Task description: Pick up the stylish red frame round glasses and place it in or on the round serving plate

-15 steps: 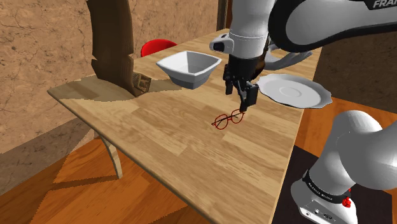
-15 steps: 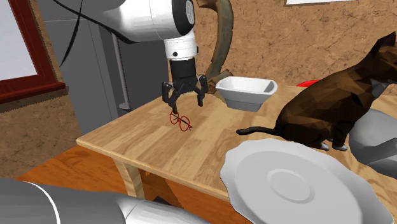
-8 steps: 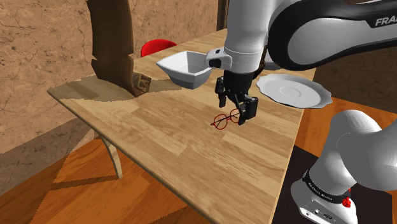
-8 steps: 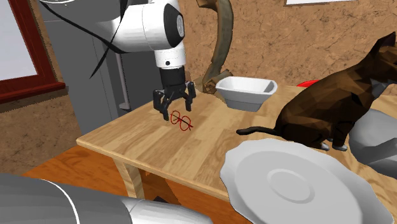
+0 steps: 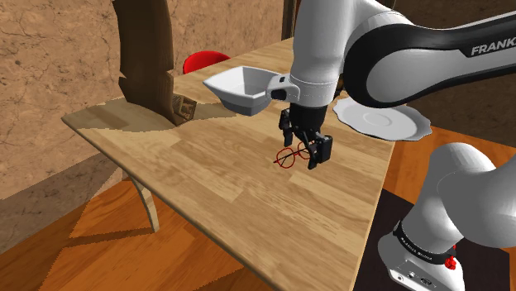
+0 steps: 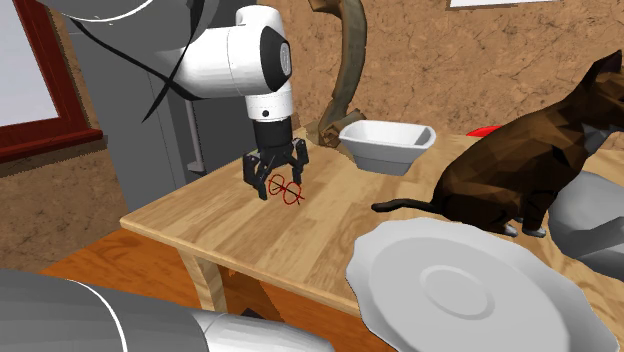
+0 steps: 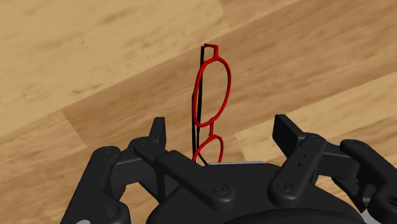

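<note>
The red round-framed glasses (image 5: 289, 157) lie on the wooden table (image 5: 207, 174), close to its middle. My black gripper (image 5: 303, 149) has come down over them, open, one finger on each side of the frame (image 6: 287, 191). In the wrist view the glasses (image 7: 213, 95) run out between the two fingertips (image 7: 159, 133), which stand wide apart and do not touch them. The round white serving plate (image 5: 380, 120) sits at the table edge on the shoulder view's right, beyond the arm. It also lies close to the camera in the second exterior view (image 6: 470, 290).
A white square bowl (image 5: 244, 89) stands behind the glasses, with a red object (image 5: 205, 60) beyond it. A tall brown carved figure (image 5: 149, 58) occupies the table's far left corner. A dark brown cat figure (image 6: 520, 170) stands near the plate.
The gripper has dropped lower and shifted a little toward the shoulder view's left, so its open fingers now straddle the glasses. The glasses have not moved.
</note>
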Action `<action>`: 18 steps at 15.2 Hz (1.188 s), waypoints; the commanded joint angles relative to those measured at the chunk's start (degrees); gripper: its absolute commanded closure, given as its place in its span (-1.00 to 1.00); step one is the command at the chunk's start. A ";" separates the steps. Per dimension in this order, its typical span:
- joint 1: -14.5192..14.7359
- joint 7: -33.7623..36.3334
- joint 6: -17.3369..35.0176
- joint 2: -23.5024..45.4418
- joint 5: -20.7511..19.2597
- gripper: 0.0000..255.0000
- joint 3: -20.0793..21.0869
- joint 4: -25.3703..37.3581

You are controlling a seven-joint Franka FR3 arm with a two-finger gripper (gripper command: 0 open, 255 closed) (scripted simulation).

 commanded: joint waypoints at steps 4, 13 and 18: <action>0.00 0.01 0.03 0.01 0.00 1.00 0.01 -0.02; 0.00 0.01 0.04 0.01 0.01 1.00 0.01 -0.02; -0.06 -0.20 -3.90 -0.30 -0.06 1.00 -0.16 3.60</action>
